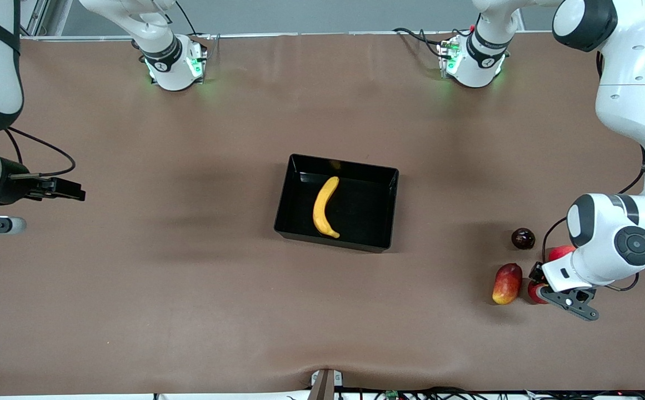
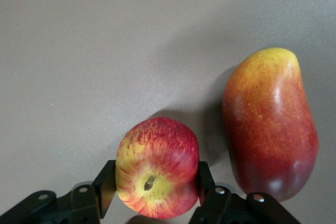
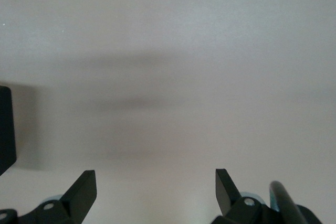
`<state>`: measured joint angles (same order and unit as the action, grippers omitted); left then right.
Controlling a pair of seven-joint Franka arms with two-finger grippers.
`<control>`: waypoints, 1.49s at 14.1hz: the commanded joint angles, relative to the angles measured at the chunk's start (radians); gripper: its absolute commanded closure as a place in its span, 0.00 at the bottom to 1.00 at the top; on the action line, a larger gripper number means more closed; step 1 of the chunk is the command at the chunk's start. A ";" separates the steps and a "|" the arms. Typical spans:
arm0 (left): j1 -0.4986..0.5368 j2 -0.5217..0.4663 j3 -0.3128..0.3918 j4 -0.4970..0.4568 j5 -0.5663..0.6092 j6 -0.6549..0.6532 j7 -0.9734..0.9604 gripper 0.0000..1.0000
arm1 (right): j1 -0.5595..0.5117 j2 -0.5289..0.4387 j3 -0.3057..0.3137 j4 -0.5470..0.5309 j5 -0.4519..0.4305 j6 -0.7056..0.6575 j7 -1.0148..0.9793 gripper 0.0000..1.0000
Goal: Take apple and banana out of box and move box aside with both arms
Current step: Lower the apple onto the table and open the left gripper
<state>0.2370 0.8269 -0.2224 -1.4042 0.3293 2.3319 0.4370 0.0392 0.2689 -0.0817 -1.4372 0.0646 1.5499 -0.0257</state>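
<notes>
At the middle of the brown table [image 1: 189, 311] I see the shallow glossy black plastic tray [image 1: 299, 188], and the long curved yellow banana [image 1: 325, 207] lies inside it on the tray floor, toward the wall facing the right arm's end.

Toward the left arm's end of the table, my left gripper [image 2: 155, 199] is down at the surface with its two fingers [image 2: 104, 184] pressed against both sides of the small round red apple with yellowish patches [image 2: 156, 167]; the apple sits between them, stem pit facing the wrist camera. Just beside the apple, on the side toward the tray, lies the oblong red-yellow mango [image 2: 270, 124], apart from it by a narrow gap. A small dark purple-black round fruit [image 1: 523, 238] rests farther from the front camera than the mango, and another red fruit [image 1: 560, 253] peeks out from under the arm near it.

My right gripper [image 3: 156, 188] waits over bare table at the right arm's end, its fingers spread wide with nothing between them.
</notes>
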 commanded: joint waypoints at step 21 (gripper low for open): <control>-0.085 -0.250 -0.502 -0.116 0.017 -0.391 -0.848 0.00 | 0.040 0.000 -0.003 -0.058 0.121 -0.083 0.035 0.00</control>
<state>0.1986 0.5911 -0.7118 -1.4957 0.3294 1.9294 -0.3230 0.0653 0.2713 -0.0833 -1.4907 0.1742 1.4707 -0.0188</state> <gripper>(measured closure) 0.000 0.000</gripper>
